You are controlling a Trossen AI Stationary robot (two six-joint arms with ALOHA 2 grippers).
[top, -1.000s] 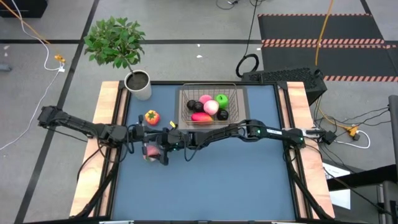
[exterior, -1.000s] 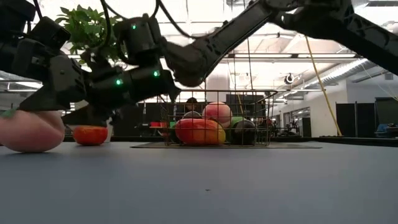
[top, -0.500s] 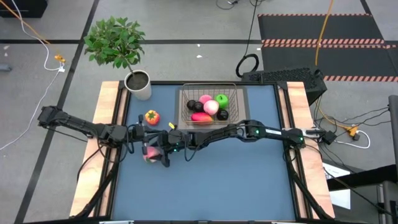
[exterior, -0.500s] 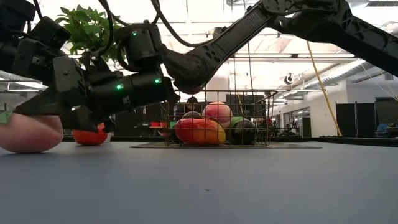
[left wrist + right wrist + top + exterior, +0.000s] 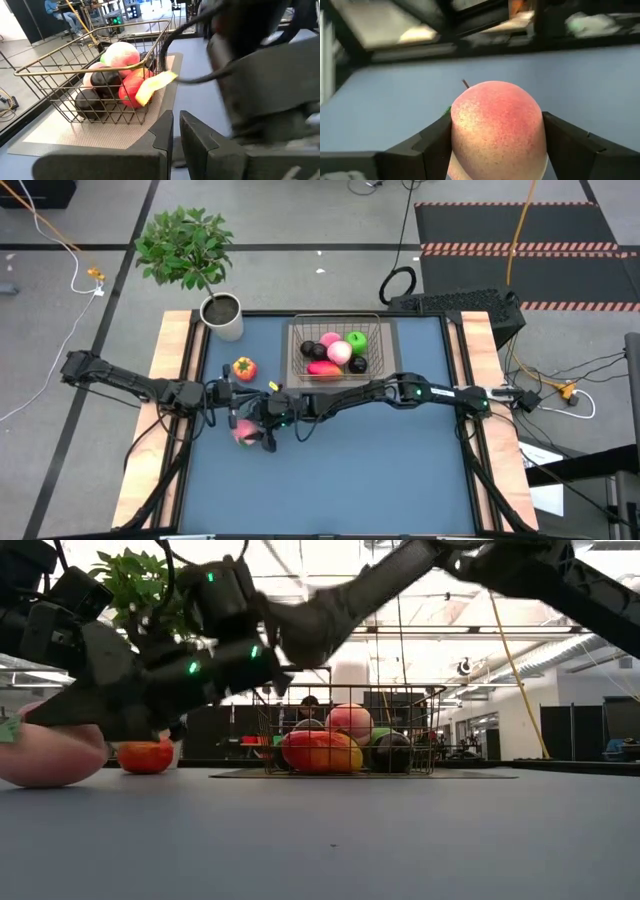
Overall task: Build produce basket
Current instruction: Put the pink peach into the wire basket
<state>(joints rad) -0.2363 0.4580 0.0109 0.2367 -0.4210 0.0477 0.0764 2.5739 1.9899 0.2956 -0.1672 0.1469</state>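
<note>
- Right now my right gripper [image 5: 495, 150] has its jaws spread around the pink peach [image 5: 496, 131], one finger on either side, low on the tabletop [image 5: 400, 470].
- From there the basket [image 5: 335, 352] lies farther back and to my right.
- Meanwhile my left gripper [image 5: 175, 135] waits close by, jaws pressed nearly together on nothing.
</note>
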